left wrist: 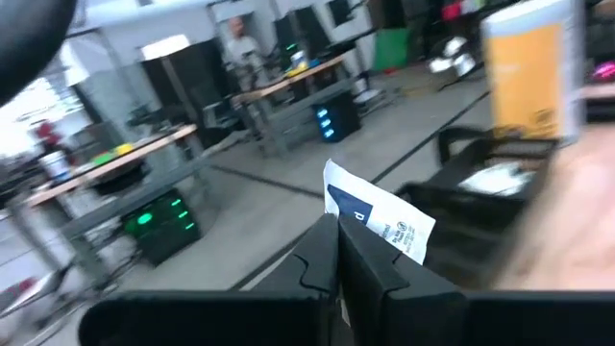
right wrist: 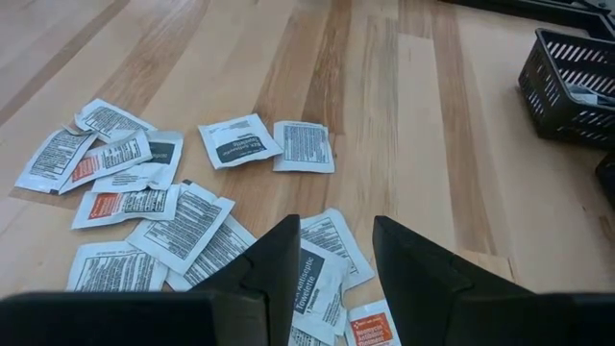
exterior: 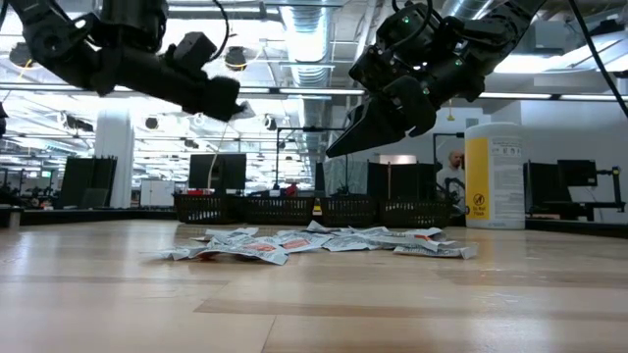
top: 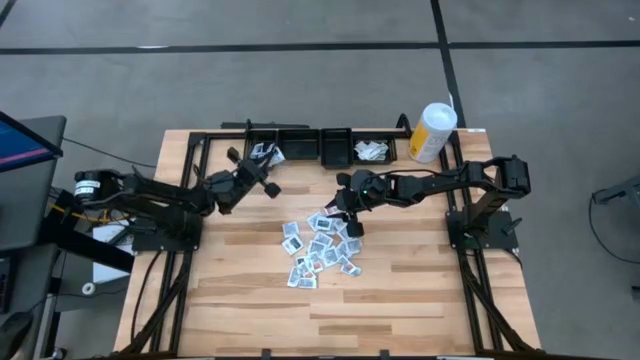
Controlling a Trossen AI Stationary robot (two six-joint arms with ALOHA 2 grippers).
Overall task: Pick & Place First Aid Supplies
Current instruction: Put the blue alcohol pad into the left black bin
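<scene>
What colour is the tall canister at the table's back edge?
The tall plastic canister is white with a yellow label, clearest in the low view.

This is a robotics lab or workshop in a large industrial hall; the floor (top: pixel 300 25) is grey concrete with dark lines; the ceiling (exterior: pixel 314 39) has open pipes and long strip lights; a wooden table (top: pixel 400 300) stands on a black metal frame with two arms on it; behind it are workbenches (left wrist: pixel 125 163), monitors (exterior: pixel 218 172), equipment with green and blue lights, and a person (left wrist: pixel 235 43) standing far off.
</scene>
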